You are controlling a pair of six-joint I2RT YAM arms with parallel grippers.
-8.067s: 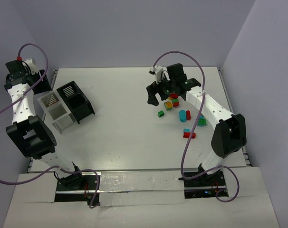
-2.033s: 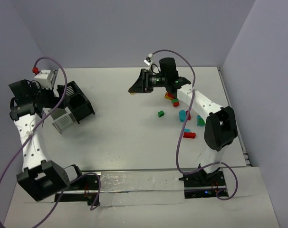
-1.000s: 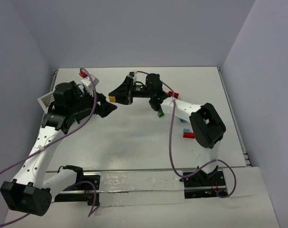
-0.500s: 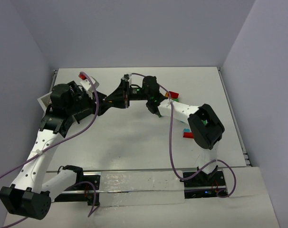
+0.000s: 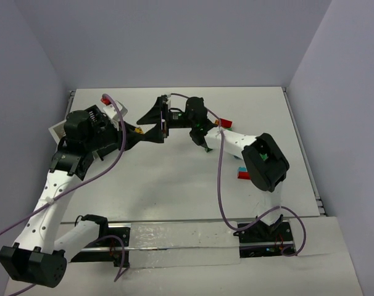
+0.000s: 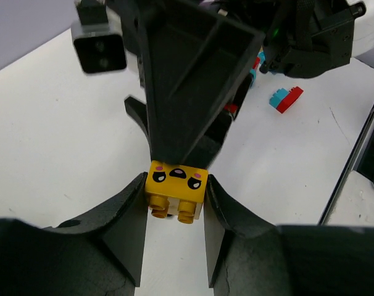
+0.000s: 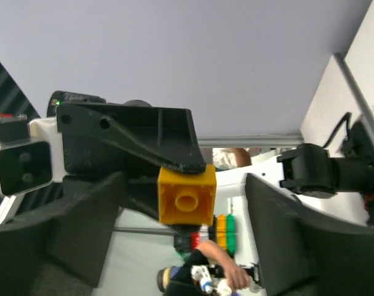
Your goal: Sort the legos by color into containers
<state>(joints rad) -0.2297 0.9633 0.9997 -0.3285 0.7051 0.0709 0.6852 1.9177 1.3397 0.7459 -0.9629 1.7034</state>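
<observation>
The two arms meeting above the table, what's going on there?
It looks like a mid-air hand-over. The left gripper is shut on a yellow lego with a face printed on it. The right gripper faces it with its fingers spread wide on either side, not touching it. More legos lie on the table by the right arm.

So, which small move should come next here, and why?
Probably draw the right hand back: its fingers stand wide apart, clear of the small yellow plastic brick with a printed face, which the left hand clamps on both sides.
</observation>
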